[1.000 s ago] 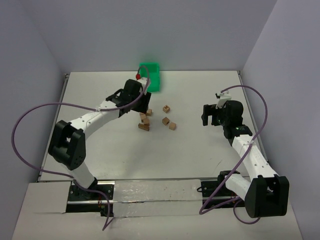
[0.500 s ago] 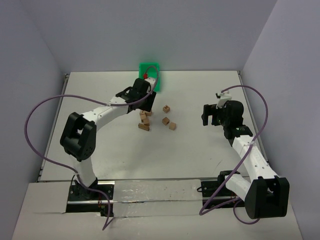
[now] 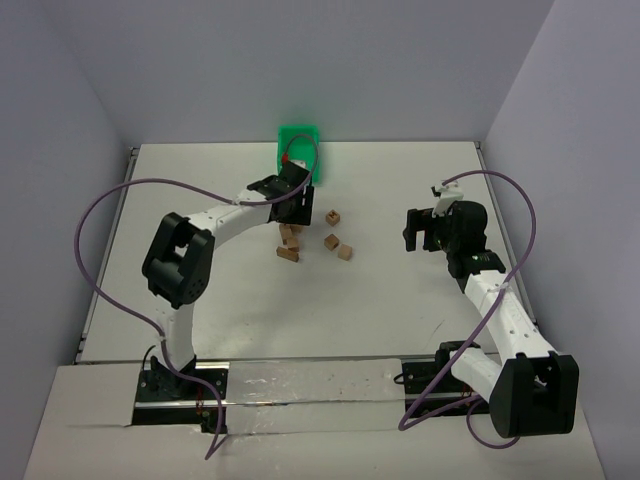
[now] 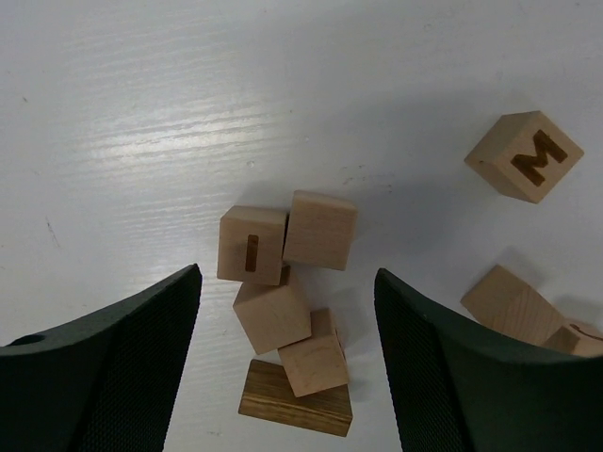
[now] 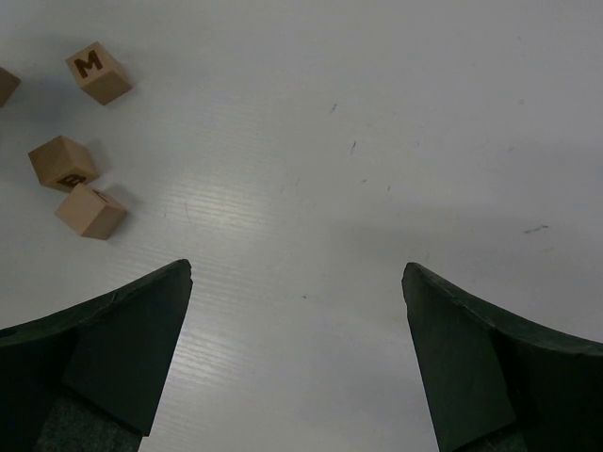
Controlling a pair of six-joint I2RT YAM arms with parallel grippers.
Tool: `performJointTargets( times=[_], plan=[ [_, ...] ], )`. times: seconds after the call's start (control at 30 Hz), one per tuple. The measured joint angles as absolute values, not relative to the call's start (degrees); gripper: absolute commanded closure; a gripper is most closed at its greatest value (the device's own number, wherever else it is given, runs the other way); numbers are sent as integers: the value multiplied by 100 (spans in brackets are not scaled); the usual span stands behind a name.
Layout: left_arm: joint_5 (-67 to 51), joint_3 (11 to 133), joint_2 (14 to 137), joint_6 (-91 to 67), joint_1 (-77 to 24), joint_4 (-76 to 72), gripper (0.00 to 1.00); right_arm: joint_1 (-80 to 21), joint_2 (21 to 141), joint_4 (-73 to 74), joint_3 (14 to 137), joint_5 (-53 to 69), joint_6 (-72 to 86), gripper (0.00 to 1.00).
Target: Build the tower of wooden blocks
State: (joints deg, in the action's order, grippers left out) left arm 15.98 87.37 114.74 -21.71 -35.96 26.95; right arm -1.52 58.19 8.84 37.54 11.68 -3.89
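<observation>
Both grippers open over white table point(image 3: 400, 300).
Green bin point(image 3: 295, 138) at far edge; left gripper point(image 4: 287, 275) jaws apart above clustered wood blocks point(image 4: 320, 231) mid-table; right gripper point(image 5: 297, 273) wide, empty, well right; M cube point(image 4: 524, 155) loose beside cluster.

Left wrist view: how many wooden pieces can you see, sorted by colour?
Light-tan cubes: 7 (one is cut off at the right edge)
Darker brown block: 1
Total: 8
</observation>
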Motion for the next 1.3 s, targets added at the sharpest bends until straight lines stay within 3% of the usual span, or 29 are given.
performJointTargets(
  times=[0.53, 1.3],
  plan=[
    [1862, 9154, 12082, -2527, -3597, 3041, 20, -152, 5859, 884, 3754, 1168, -390, 0],
    [1752, 9116, 12227, -2466, -3597, 2954, 45, -152, 5918, 884, 3754, 1166, -392, 0]
  ],
)
